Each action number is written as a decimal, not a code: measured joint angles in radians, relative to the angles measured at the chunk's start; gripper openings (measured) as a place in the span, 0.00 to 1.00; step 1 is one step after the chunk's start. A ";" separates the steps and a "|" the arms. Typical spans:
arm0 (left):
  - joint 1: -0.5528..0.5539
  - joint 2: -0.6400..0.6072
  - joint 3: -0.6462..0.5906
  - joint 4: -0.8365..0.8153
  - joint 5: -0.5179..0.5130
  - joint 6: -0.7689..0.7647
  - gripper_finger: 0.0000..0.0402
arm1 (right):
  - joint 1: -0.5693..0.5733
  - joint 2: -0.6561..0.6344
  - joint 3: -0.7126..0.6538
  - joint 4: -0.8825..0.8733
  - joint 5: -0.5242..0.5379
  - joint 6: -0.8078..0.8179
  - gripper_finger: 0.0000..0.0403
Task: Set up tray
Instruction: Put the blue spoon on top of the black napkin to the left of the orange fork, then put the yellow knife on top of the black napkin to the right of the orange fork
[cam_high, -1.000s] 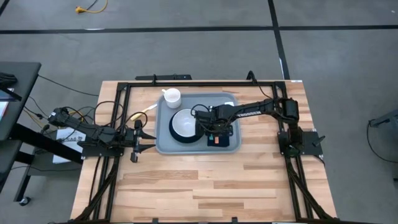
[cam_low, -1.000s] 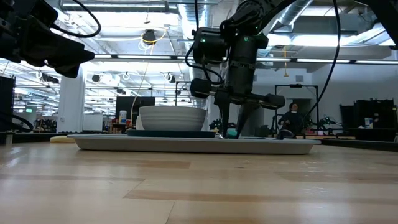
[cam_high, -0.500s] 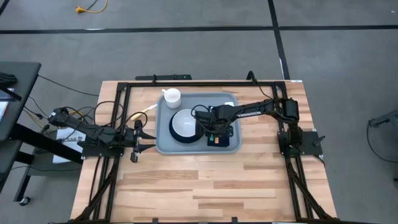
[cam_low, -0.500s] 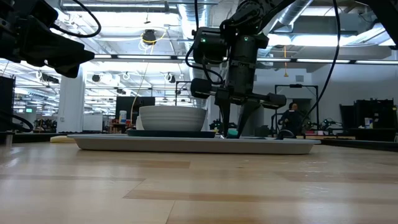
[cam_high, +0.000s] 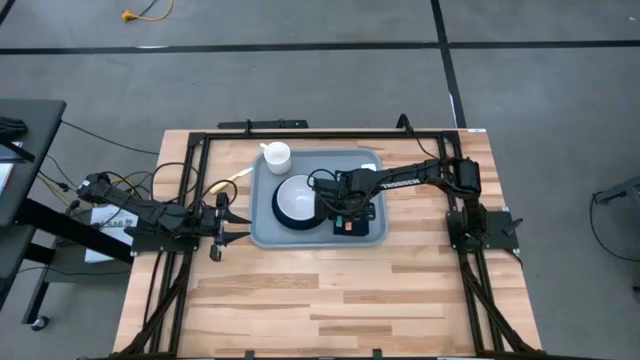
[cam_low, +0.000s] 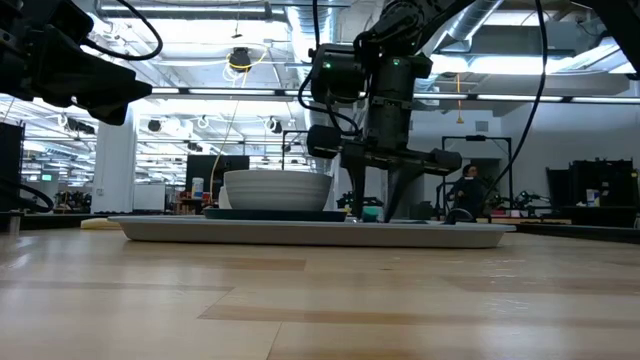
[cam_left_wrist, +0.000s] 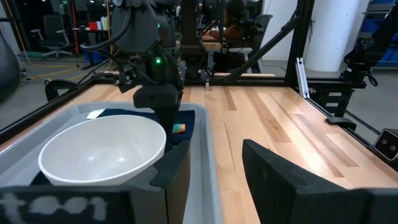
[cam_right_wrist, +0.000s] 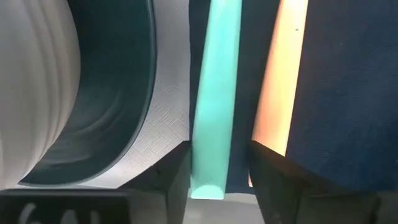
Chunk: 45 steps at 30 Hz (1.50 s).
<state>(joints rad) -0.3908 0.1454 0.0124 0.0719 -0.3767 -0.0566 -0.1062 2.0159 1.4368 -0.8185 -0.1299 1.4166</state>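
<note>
The tray lies near the desk's twelve-o'clock edge, its long axis running nine to three. It holds a white bowl on a dark plate and, at the bowl's three o'clock, a navy cloth carrying a teal utensil and an orange one. A white cup stands at the tray's eleven-o'clock corner. The right tool, the nearer one, hangs over the cloth, fingers spread astride the teal utensil's long axis. The left tool, spread, waits at the tray's nine o'clock
</note>
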 joint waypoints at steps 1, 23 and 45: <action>0.000 0.000 0.000 0.000 0.000 0.000 0.34 | 0.000 0.000 0.000 0.000 0.000 0.000 0.38; 0.000 0.000 0.000 0.000 0.000 0.000 0.34 | 0.020 -0.089 -0.001 -0.090 0.054 -0.119 0.45; 0.000 0.000 0.000 0.000 0.000 0.000 0.34 | 0.388 -0.520 -0.110 -0.550 0.600 -0.444 0.32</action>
<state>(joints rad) -0.3912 0.1455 0.0124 0.0715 -0.3767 -0.0566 0.2818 1.4956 1.3268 -1.3685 0.4696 0.9724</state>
